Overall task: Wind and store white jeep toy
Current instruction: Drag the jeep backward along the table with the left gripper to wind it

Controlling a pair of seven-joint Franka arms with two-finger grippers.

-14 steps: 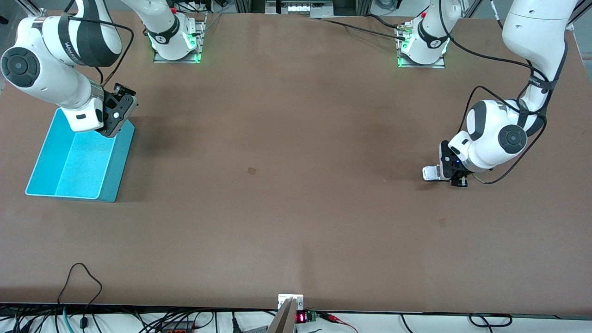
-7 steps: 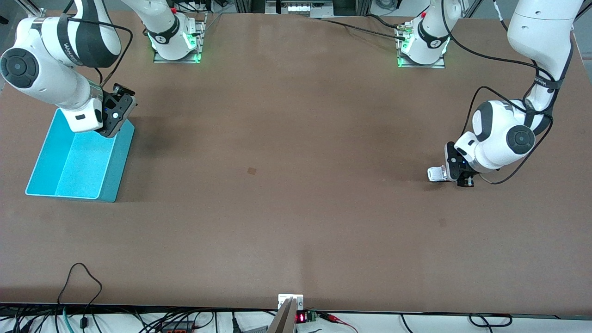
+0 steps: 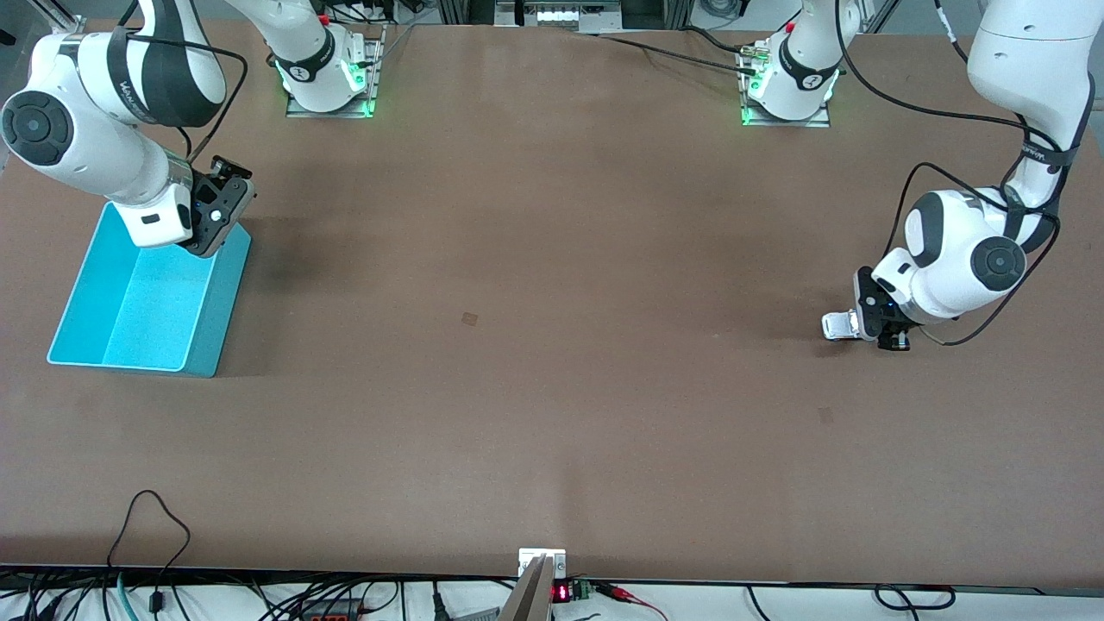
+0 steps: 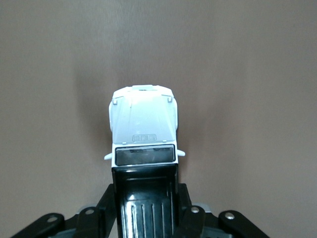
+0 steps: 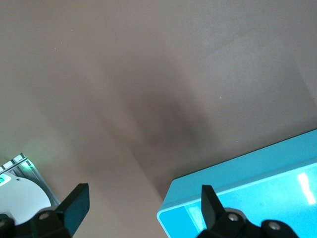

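Nearest the front camera, the bin point(image 3: 142, 297) sat at the right arm's end of the table point(image 3: 552, 388), with the jeep point(image 3: 839, 325) a little farther from that camera at the left arm's end. The left gripper point(image 3: 875, 328) was down at table level, fingers clamped on the jeep's black rear. The front view showed only the jeep's white nose poking out past the gripper; the left wrist view showed its hood and windshield point(image 4: 143, 131) (wheels apparently on the table, though hidden there) and fingers point(image 4: 110, 201) pressed to its sides. The right gripper point(image 5: 143, 210) hung over the bin's edge point(image 5: 237, 173), fingers spread wide apart, waiting. The table was bare brown board; both arm bases glowed green.
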